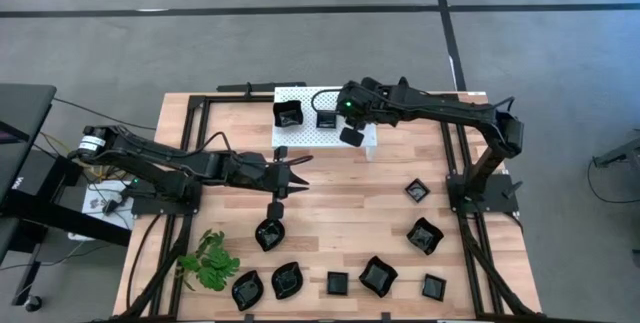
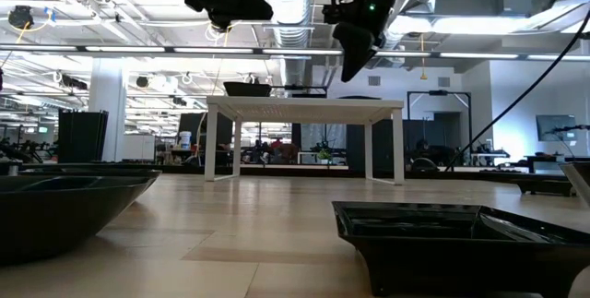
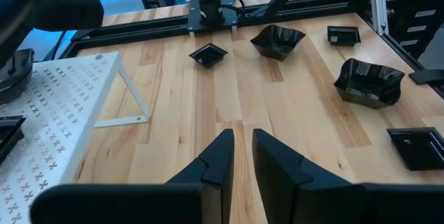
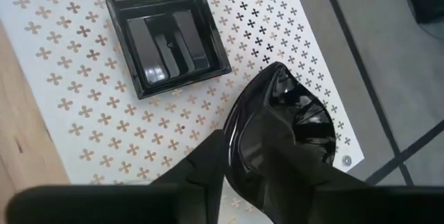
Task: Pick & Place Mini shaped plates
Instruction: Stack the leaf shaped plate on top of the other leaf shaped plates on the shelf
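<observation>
1. Glossy black wavy-edged dish (image 4: 284, 123) sits on the white perforated platform; the right end effector (image 1: 352, 135) fingers are clear of it and opening.
2. A square dish (image 4: 166, 40) already lies flat on that platform, just beside the wavy-edged one.
3. Left end effector (image 1: 285, 178) hovers mid-bench, fingers nearly pressed together with a thin gap, holding nothing.
4. More dishes (image 1: 380, 275) are scattered on the wooden bench (image 1: 340, 198) near the green sprig (image 1: 210, 261).

Overhead and table-level views share the white platform (image 1: 325, 123); wrist views look close.
</observation>
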Robot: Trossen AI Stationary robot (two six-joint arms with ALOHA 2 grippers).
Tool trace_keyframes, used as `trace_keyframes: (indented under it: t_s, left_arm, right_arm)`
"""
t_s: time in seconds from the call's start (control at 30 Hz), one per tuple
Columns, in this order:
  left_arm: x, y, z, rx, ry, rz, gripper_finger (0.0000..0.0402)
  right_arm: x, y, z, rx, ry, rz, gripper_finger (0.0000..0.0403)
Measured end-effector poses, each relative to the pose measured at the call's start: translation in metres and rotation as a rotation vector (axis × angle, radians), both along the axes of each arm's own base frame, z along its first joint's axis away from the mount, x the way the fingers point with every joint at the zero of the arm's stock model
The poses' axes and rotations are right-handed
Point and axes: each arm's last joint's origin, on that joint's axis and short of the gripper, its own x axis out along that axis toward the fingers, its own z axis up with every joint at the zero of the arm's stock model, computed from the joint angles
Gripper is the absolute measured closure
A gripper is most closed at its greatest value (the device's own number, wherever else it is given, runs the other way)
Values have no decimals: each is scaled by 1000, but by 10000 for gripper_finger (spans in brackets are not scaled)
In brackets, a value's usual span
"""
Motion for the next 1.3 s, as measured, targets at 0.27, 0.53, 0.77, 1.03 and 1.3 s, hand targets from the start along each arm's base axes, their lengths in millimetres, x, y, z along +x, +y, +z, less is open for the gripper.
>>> trace_keyframes:
  t_s: [0.27,0.53,0.77,1.03,1.3]
  left_arm:
    - [0,-1,0,-52,-2,19,346]
    - [1,-14,3,-57,-41,-31,336]
    - [-1,-25,4,-102,-52,-53,310]
    - [13,-39,-5,-231,-79,5,300]
    - [50,-51,-17,-239,26,168,300]
  right_arm:
    - [2,27,30,-14,-49,80,301]
    - [-30,99,77,-9,-94,282,300]
    - [-74,140,17,133,-167,375,300]
    - [-105,152,-72,308,-438,633,300]
    - [-108,149,-75,229,-475,706,300]
